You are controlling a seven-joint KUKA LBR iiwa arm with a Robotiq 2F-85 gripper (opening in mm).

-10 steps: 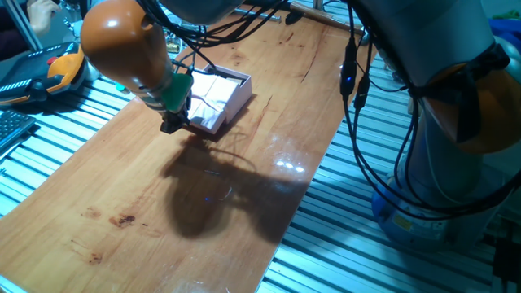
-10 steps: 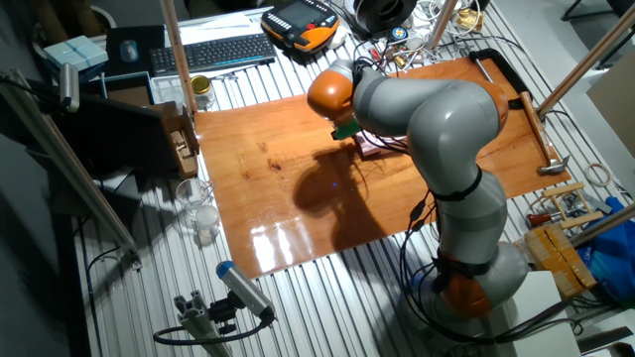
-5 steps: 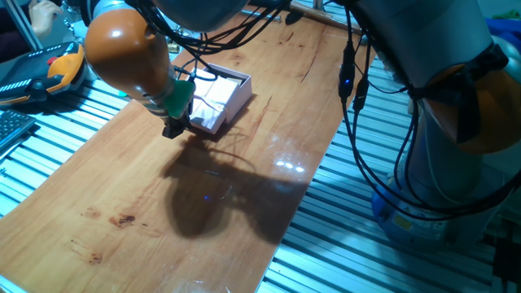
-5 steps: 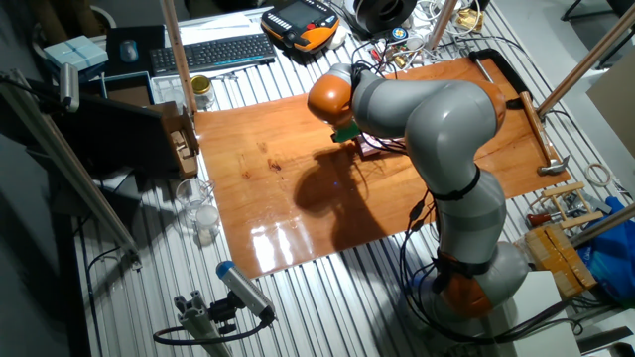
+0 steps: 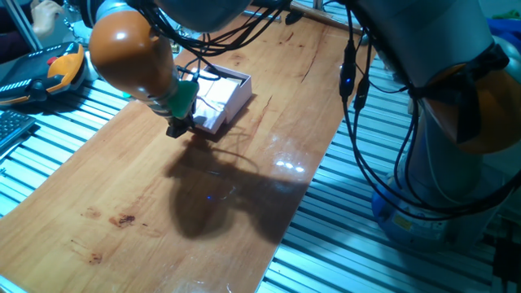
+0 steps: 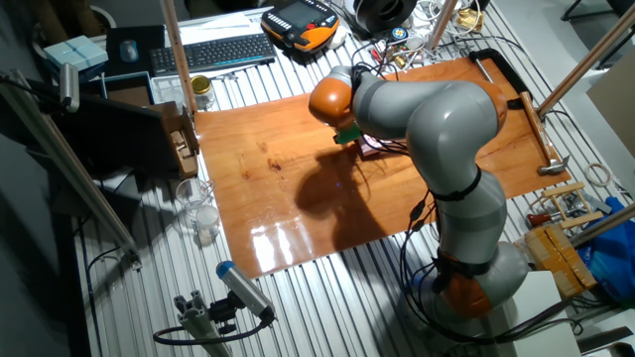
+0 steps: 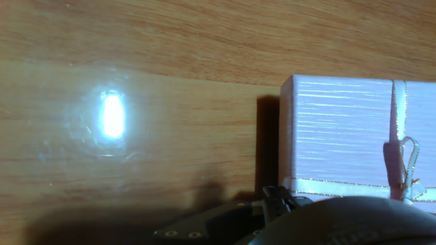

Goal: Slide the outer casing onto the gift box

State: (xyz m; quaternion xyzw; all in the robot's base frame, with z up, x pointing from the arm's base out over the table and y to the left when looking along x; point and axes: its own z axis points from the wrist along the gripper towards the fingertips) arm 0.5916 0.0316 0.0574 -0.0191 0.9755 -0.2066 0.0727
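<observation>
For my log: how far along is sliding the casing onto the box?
Done: the outer casing lies on the table, ribbon up. In hand: the gripper sits at its edge, apparently pushing. Left: the rest of the slide; the gift box can be made out, not yet fully seated.

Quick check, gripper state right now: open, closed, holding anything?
Gripper: closed, holding nothing. It sits at the near edge of the outer casing.

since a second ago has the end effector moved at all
Yes. In one fixed view the end effector has crept right along the near edge of the outer casing, whose far corner stays put on the table.
</observation>
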